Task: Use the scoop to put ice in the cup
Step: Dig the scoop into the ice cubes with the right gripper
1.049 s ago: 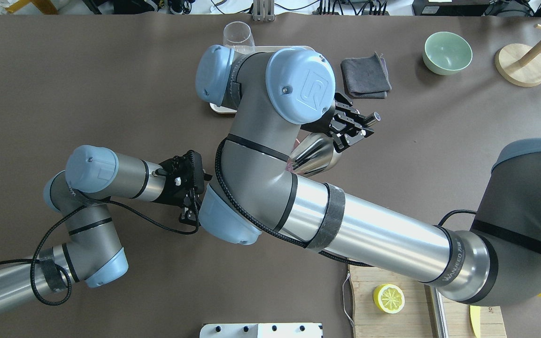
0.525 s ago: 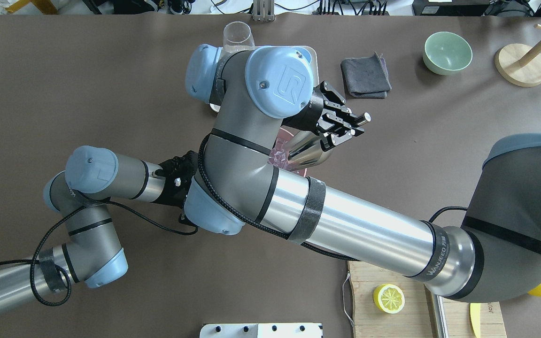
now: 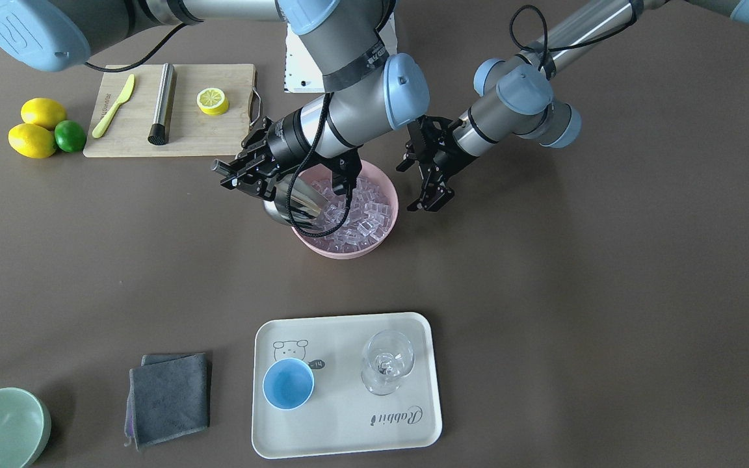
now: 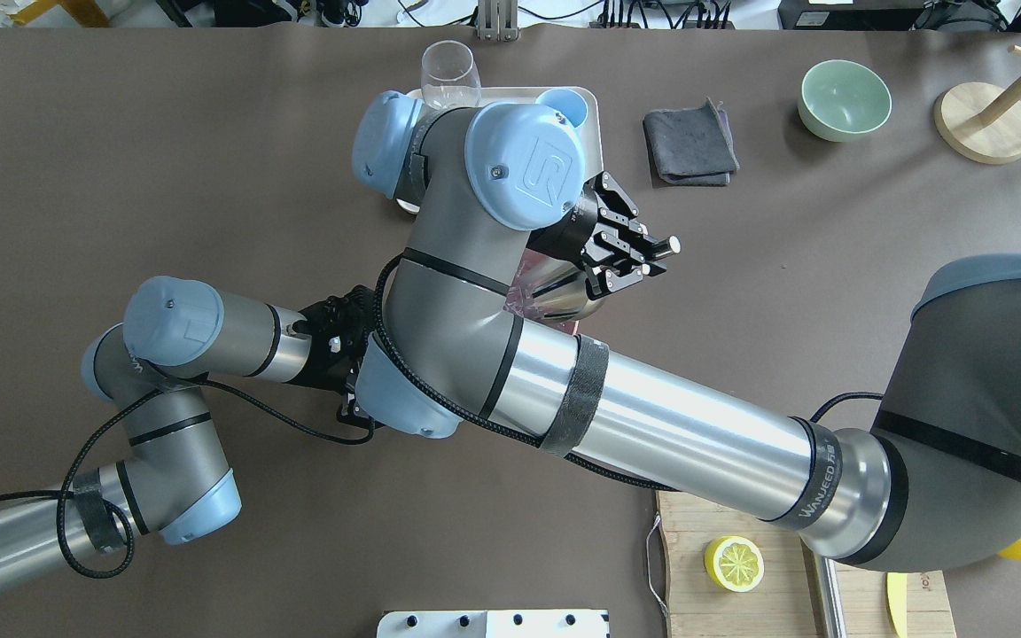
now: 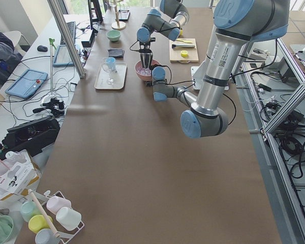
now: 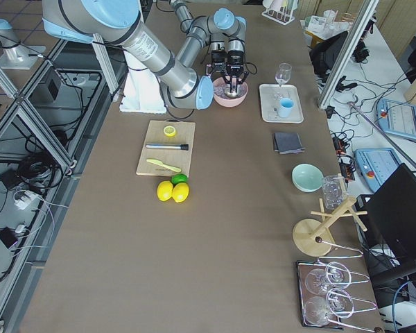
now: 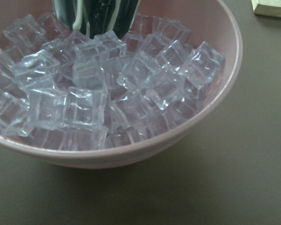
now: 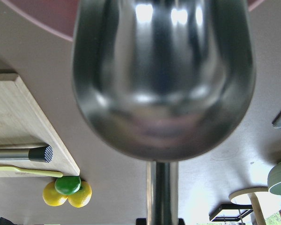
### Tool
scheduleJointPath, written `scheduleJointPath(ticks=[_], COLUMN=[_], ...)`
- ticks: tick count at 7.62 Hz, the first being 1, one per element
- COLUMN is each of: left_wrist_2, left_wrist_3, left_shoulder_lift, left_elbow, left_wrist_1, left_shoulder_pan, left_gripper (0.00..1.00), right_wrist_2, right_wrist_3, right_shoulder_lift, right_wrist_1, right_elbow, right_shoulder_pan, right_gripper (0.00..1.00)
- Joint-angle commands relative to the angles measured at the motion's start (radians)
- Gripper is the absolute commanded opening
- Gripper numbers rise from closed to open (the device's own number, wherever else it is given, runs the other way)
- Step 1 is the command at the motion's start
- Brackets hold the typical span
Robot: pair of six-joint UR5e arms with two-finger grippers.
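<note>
Ice (image 3: 356, 214): clear cubes, heaped in a pink bowl (image 3: 347, 251) at mid-counter. None had reached the cup (image 3: 288, 384), which stood empty on a white tray (image 3: 348, 432) beside a stemmed glass (image 3: 386, 362), well apart from the bowl.

Scoop (image 3: 287, 207): steel, its handle clenched in the right jaws, its mouth tipped down into the cubes at the bowl's rim.

Left jaws: released, grasping nothing, just beside the bowl.

Step in hand, by my judgement: loading the scoop. Best done by driving the mouth low under the heap, then levelling before the lift so nothing spilled. The light bowl looked liable to slide.
</note>
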Motion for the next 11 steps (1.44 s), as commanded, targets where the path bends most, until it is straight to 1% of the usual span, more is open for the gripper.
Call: scheduleJointPath(ticks=[1,4,6,7,9,11], left_wrist_2=[0.001,0.001,0.009,0.017,0.026,0.026], left_wrist_3=[0.001,0.001,0.001,0.002,0.001,0.002], left_shoulder_lift=[0.002,0.002,0.002,0.002,0.002,0.003], left_elbow=[0.002,0.008,0.015,0.016,0.016,0.024], left_wrist_1=[0.0,0.0,0.0,0.0,0.0,-0.001], left_shoulder_pan=[0.001,0.004,0.007,0.011,0.022,0.025], left_gripper=[1.0,1.0,1.0,1.0,1.0,1.0], right_wrist_2=[0.074,0.111,0.117,0.136,0.14,0.14], right_wrist_3=[0.061,0.111,0.148,0.159,0.222,0.271], right_shoulder_lift=[-0.018,-0.079,-0.139,-0.174,-0.253,-0.354], right_wrist_1=[0.081,0.214,0.292,0.335,0.36,0.385], right_elbow=[-0.004,0.013,0.056,0.093,0.211,0.367], right_shoulder_pan=[-0.002,-0.002,-0.002,-0.002,-0.002,-0.002], right_gripper=[0.0,0.0,0.0,0.0,0.0,0.0])
